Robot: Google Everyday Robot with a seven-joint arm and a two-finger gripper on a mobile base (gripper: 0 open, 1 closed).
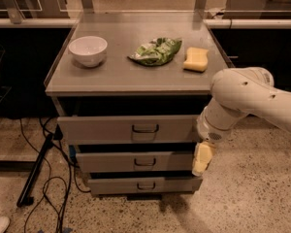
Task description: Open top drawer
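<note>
The top drawer (pixel 106 129) is the widest grey drawer front under the cabinet top, with a small metal loop handle (pixel 145 128) at its centre. It stands pulled out a little, with a dark gap above it. Two narrower drawers, the middle drawer (pixel 111 162) and the bottom drawer (pixel 116 185), sit below. My gripper (pixel 202 158) hangs from the white arm (pixel 247 98) at the cabinet's right front corner, level with the middle drawer and to the right of the handles. It touches no handle.
On the cabinet top (pixel 111 76) stand a white bowl (pixel 88 50), a green bag (pixel 156 51) and a yellow sponge (pixel 196 59). Black cables and a stand leg (pixel 36 174) lie on the floor to the left. Dark counters run behind.
</note>
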